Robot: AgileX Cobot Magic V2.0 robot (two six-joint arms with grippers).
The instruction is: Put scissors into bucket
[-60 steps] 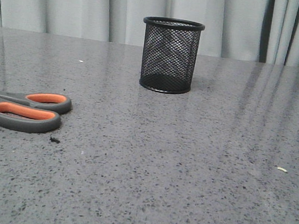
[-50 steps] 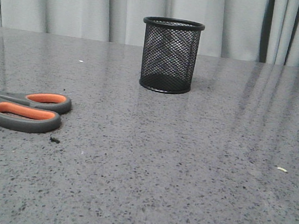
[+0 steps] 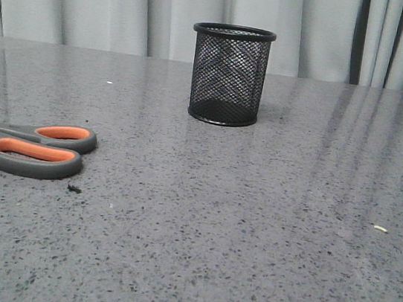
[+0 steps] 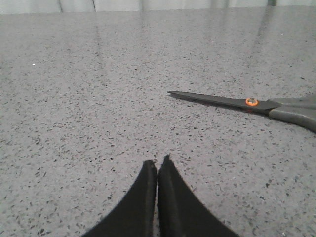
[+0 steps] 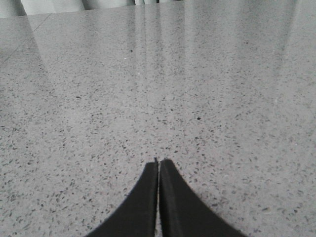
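neither arm shows in the front view; each wrist view looks low across the speckled grey bench (image 3: pixel 251 225). left pincer (image 4: pixel 157 165): fingers pressed together, tips touching, holding nothing, clear of the scissors (image 3: pixel 33 147). right pincer (image 5: pixel 158 163): likewise closed tight, empty, only bare bench ahead. front view: scissors lie flat at 9 o'clock near the left edge, handles toward centre, blades running out of frame. bucket (image 3: pixel 228 74) stands upright at 12 o'clock, well apart from the scissors.
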